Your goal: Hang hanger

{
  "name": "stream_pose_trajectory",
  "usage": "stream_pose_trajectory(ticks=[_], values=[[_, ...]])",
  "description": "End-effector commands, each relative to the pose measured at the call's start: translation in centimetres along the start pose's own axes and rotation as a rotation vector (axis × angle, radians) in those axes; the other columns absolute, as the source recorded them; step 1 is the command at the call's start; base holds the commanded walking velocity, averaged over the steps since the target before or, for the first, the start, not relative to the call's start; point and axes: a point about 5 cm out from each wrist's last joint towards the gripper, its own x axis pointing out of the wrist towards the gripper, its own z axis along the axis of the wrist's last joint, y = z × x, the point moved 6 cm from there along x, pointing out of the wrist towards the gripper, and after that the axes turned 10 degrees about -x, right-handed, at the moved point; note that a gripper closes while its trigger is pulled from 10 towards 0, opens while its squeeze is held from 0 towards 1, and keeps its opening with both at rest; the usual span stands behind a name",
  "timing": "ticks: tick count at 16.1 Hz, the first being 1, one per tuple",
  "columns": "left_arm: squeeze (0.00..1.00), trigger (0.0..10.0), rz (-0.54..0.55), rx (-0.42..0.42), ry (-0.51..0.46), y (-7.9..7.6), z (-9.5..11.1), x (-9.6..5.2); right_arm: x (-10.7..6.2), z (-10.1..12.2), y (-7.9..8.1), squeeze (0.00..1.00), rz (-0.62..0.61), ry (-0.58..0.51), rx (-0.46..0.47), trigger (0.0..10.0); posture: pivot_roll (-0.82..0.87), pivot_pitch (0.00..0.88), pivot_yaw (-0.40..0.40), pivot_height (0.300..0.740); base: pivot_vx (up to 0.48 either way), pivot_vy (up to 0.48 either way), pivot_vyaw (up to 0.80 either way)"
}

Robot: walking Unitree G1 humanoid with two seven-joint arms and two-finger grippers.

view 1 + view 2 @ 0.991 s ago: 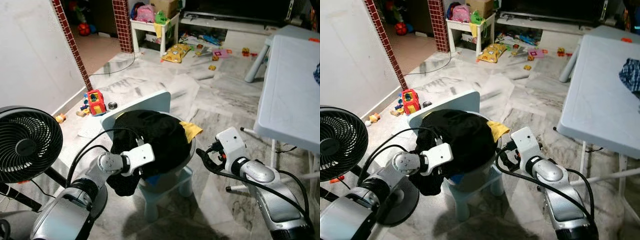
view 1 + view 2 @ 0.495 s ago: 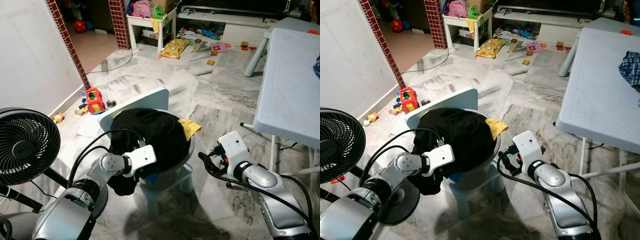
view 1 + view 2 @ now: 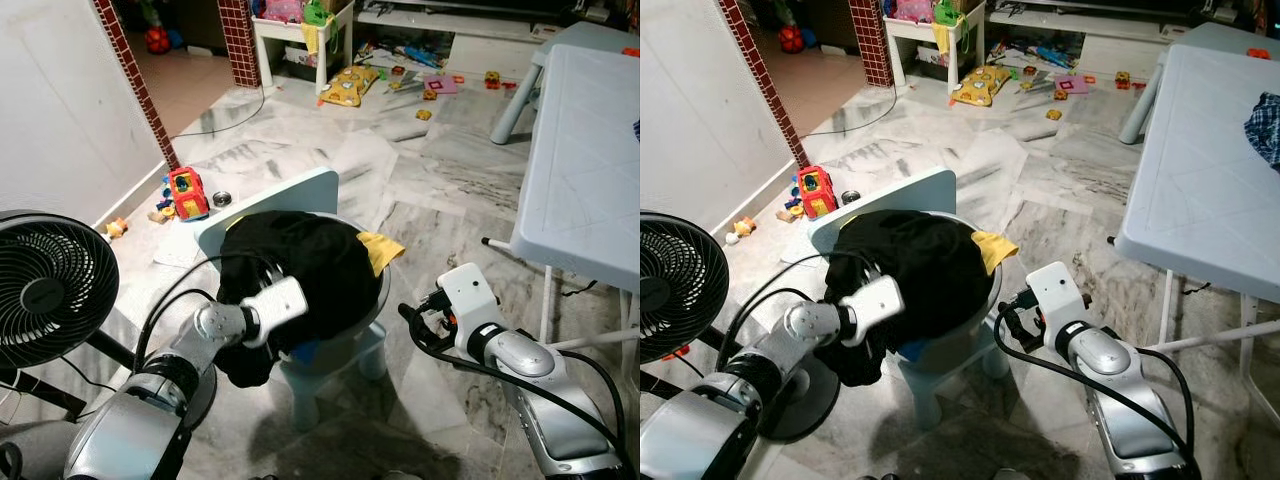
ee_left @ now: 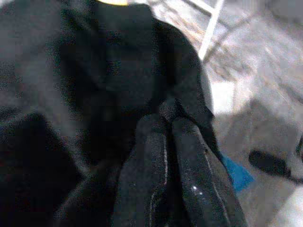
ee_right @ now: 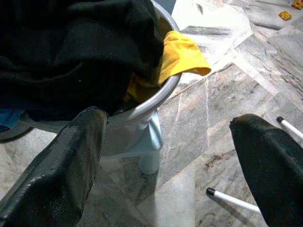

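Cloth, soft and limp: my left gripper [image 4: 165, 124] pinches the black garment [image 3: 300, 262]; right gripper [image 5: 180, 156] gapes wide.

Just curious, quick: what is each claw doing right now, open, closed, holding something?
Left claw: closed, pinching the black garment.
Right claw: open, holding nothing, beside the basin.

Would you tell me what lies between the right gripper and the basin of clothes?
Bare marble floor, seen in the right wrist view; the open right gripper faces the basin.
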Motion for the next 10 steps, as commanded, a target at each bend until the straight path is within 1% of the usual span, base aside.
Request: stream_pose_trajectory(ticks=[1, 3, 4, 5, 6, 7, 8, 9, 10], values=[[0.0, 0.0, 0.05, -0.062, -0.049, 1.6, 1.5, -0.2, 0.2, 0.5, -0.2, 0.0, -0.014, -0.015, -0.002, 10.0, -0.3, 0.127, 0.062, 0.74, 0.0, 0.0, 0.0], [0.0, 0.0, 0.082, -0.13, -0.109, 2.4, 2.7, -0.4, 0.4, 0.7, -0.3, 0.0, -0.021, -0.022, -0.002, 10.0, -0.3, 0.125, 0.061, 0.74, 0.0, 0.0, 0.0], [0.0, 0.0, 0.113, -0.185, -0.173, 3.2, 3.9, -0.5, 0.6, 0.9, -0.3, 0.0, -0.026, -0.028, -0.004, 10.0, -0.29, 0.118, 0.054, 0.74, 0.0, 0.0, 0.0], [0.0, 0.0, 0.124, -0.229, -0.232, 3.6, 4.8, -0.7, 0.7, 1.1, -0.4, 0.0, -0.029, -0.035, -0.005, 10.0, -0.29, 0.118, 0.051, 0.74, 0.0, 0.0, 0.0], [0.0, 0.0, 0.125, -0.242, -0.256, 3.7, 5.1, -0.8, 0.8, 1.2, -0.4, 0.0, -0.029, -0.037, -0.006, 10.0, -0.28, 0.116, 0.048, 0.74, 0.0, 0.0, 0.0], [0.0, 0.0, 0.123, -0.265, -0.307, 3.8, 5.9, -1.0, 1.0, 1.4, -0.5, 0.0, -0.034, -0.044, -0.012, 10.0, -0.28, 0.113, 0.046, 0.74, 0.0, 0.0, 0.0], [0.0, 0.0, 0.126, -0.277, -0.322, 4.0, 6.1, -1.1, 1.0, 1.4, -0.5, 0.0, -0.035, -0.045, -0.012, 10.0, -0.27, 0.111, 0.045, 0.74, 0.0, 0.0, 0.0], [0.0, 0.0, 0.171, -0.327, -0.391, 5.1, 6.9, -1.9, 1.2, 1.5, -0.7, 0.0, -0.041, -0.05, -0.014, 10.0, -0.27, 0.107, 0.044, 0.74, 0.0, 0.0, 0.0], [0.0, 0.0, 0.193, -0.35, -0.415, 5.6, 7.2, -2.3, 1.2, 1.5, -0.7, 0.0, -0.043, -0.052, -0.014, 10.0, -0.26, 0.104, 0.043, 0.74, 0.0, 0.0, 0.0]])
